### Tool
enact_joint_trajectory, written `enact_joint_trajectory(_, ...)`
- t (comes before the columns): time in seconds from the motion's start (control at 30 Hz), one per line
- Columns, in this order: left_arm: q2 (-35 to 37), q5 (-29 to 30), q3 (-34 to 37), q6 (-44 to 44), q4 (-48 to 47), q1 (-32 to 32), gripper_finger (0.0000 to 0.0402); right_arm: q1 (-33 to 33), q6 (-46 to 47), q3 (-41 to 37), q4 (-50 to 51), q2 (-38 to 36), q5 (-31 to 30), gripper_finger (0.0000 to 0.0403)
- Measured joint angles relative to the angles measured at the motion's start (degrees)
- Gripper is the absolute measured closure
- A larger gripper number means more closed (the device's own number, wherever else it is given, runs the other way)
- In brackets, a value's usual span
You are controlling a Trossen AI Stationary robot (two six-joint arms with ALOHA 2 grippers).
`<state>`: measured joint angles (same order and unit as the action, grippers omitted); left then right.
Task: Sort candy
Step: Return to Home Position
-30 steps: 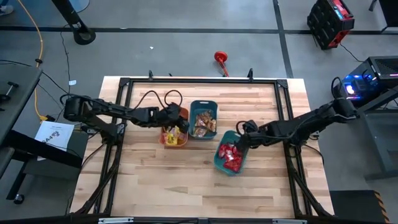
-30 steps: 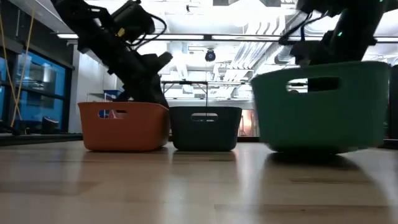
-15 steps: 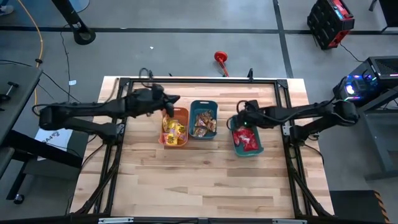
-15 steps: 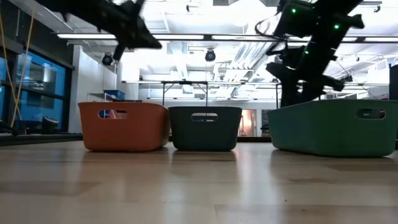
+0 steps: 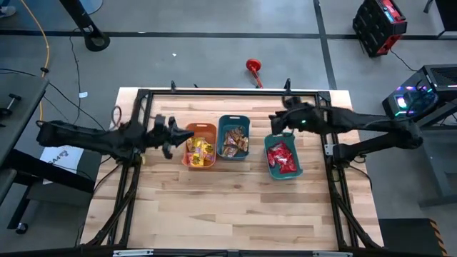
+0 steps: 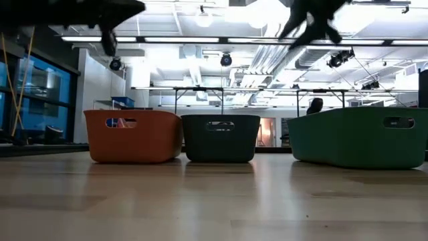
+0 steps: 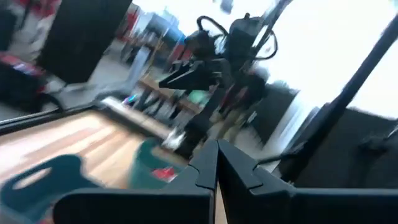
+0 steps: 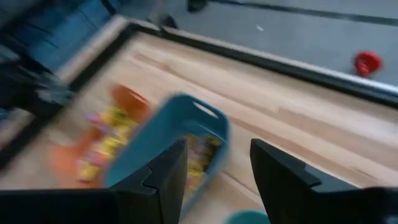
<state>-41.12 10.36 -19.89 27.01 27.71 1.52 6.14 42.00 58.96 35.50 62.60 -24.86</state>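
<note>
Three bins [image 6: 134, 137] hold yellow candy [image 5: 199, 150], brown-orange candy [image 5: 233, 141] and red candy [image 5: 283, 158] apart, so sorting seems finished; high over the counter [image 5: 214, 207], the left end effector [image 7: 216, 146] is closed, the right end effector [image 8: 217, 149] open, both empty.

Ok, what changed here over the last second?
The right gripper slid the right-hand bin of red candy into line with the other two, let go and pulled away, open. The left gripper withdrew from the orange bin toward its own side. The orange bin and the middle bin stayed put.
</note>
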Motion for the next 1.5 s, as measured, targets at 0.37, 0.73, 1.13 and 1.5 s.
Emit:
enact_joint_trajectory(0.37,1.1,4.9,19.0,0.7,27.1,1.3,0.0402,-11.4,9.4,5.8,18.4,-4.2,0.1,0.0301)
enact_joint_trajectory(0.73,2.9,-0.3,19.0,1.4,25.1,-7.3,0.0401,-27.8,21.8,-16.7,3.3,-17.6,-3.2,0.0398)
enact_joint_trajectory(1.13,2.7,-0.3,19.0,1.3,23.9,-7.2,0.0401,-10.9,-10.6,-47.2,-58.6,-26.2,7.2,0.0402)
enact_joint_trajectory(1.5,7.7,-0.4,19.0,1.3,18.3,-7.2,0.0401,-4.2,-18.2,-56.6,-64.4,-27.8,20.7,0.0403)
